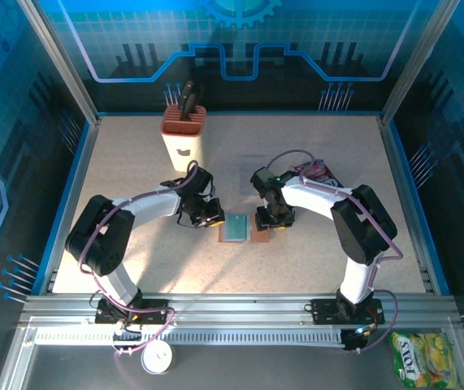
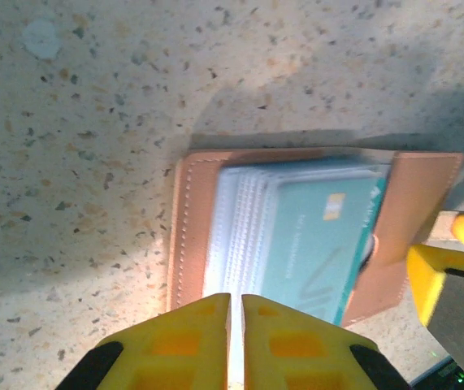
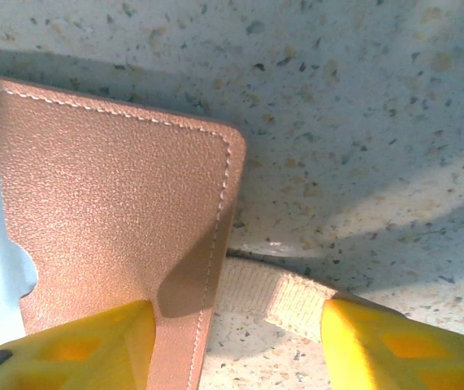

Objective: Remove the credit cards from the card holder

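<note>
Card holder lies open on table, between my tools. Right tool wide, one finger on holder's right flap, I judge pinning it open. Left tool nearly closed beside holder's left edge, possibly nipping a card edge; unclear. Credit cards not yet out of holder's pockets.

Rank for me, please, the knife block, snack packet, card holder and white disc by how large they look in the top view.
1. knife block and snack packet: about alike, and the upright block stands nearer the camera, so unranked.
2. card holder.
3. white disc.
</note>
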`<state>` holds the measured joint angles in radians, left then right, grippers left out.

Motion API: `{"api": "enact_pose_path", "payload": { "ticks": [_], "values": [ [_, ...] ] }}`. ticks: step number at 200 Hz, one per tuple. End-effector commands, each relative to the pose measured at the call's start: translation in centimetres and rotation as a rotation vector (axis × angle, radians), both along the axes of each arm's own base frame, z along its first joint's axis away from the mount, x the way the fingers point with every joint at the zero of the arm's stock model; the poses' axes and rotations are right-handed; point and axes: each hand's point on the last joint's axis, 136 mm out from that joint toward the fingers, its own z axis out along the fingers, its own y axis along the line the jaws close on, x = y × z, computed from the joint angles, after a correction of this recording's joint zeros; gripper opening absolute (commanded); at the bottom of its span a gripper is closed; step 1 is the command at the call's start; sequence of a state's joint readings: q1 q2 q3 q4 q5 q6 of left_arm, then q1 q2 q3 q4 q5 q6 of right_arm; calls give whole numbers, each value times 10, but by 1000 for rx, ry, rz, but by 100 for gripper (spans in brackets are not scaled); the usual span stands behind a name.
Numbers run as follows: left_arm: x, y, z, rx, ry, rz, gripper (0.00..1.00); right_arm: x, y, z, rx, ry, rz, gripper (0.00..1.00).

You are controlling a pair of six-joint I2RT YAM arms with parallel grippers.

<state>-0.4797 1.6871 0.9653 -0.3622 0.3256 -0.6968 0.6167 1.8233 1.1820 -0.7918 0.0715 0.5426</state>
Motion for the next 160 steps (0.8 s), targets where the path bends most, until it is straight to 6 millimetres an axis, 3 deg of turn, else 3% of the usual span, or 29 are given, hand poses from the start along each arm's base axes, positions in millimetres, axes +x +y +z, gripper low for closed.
{"api": "enact_pose_path", "payload": {
  "ticks": [1, 74, 160],
  "values": [
    [-4, 6, 7, 12, -8, -7, 13, 6, 0, 13, 2, -31, 7, 57],
    [0, -4, 15, -40, -10, -16, 13, 11, 4, 1, 46, -28, -4, 52],
    [-4, -5, 10, -55, 0, -8, 14, 24, 18, 1, 115, -36, 12, 31]
  ]
}}
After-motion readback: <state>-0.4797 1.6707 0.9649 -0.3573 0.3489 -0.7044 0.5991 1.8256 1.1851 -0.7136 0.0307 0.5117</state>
